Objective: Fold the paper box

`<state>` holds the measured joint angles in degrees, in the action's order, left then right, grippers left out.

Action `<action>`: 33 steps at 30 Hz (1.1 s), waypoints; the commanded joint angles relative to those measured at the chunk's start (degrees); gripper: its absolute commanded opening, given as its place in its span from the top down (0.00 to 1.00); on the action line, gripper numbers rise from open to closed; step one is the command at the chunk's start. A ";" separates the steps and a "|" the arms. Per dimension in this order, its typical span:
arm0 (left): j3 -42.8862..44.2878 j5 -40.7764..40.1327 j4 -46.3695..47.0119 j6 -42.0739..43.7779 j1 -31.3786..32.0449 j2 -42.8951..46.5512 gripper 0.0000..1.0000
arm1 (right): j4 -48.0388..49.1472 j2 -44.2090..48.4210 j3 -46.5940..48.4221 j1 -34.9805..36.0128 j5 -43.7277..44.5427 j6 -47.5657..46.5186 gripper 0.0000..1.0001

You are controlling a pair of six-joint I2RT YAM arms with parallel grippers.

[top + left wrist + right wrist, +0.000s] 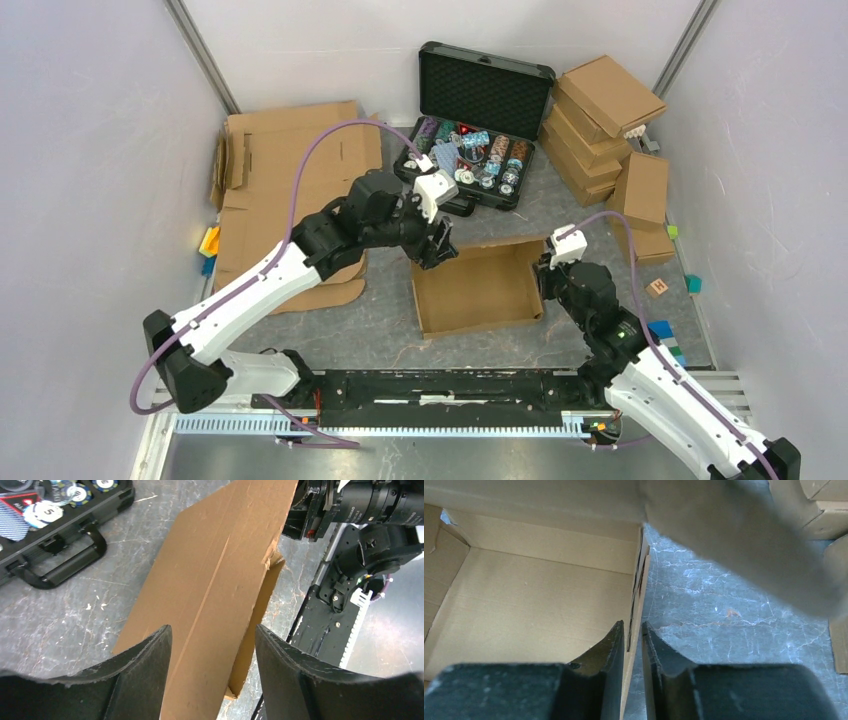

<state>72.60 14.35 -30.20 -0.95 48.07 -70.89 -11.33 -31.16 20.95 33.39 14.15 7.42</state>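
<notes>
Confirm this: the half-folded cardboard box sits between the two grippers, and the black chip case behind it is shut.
Wrong on the case: the top external view shows the black chip case standing open, with its poker chips showing. The half-folded cardboard box does sit between the left gripper and the right gripper.

Plain brown paper box [478, 290], black case [486, 92] — multicoloured chips [480, 160], grey marbled table [385, 325], white-and-black arms [250, 295].

A blurred greyish shape [744, 545] overlaps the paper box [534, 610] rim.
</notes>
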 commanded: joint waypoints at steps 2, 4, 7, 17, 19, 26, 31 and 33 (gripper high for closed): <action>3.33 8.10 2.16 3.85 0.09 -2.28 0.35 | -1.90 1.62 1.87 0.30 -1.00 0.82 0.61; 2.55 10.47 2.16 3.41 0.50 -2.95 0.37 | -6.01 0.83 4.26 0.28 -3.50 1.39 0.48; 0.83 11.35 2.77 2.09 1.18 -3.68 0.42 | -11.94 0.31 8.10 0.28 -7.99 3.73 0.28; -10.26 11.52 10.46 -5.64 2.02 -6.17 0.47 | -39.87 -5.42 29.21 0.30 -15.55 4.74 0.02; -11.66 11.98 10.59 -6.91 2.07 -7.17 0.48 | -43.83 -5.64 33.45 0.31 -18.82 2.51 0.02; -19.18 12.96 15.87 -11.90 2.96 -7.75 0.43 | -45.45 -5.78 42.54 0.31 -17.65 -0.58 0.02; -25.28 12.76 21.91 -17.00 3.17 -9.34 0.38 | -31.88 -4.48 33.03 0.34 -18.04 3.40 0.02; -28.07 12.87 25.39 -19.89 3.17 -10.41 0.37 | -26.37 -4.35 28.65 0.29 -17.93 5.20 0.02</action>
<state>48.64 26.04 -12.38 -13.21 51.00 -79.40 -48.38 -35.51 56.58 33.41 -3.92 9.28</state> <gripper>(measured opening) 0.620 0.979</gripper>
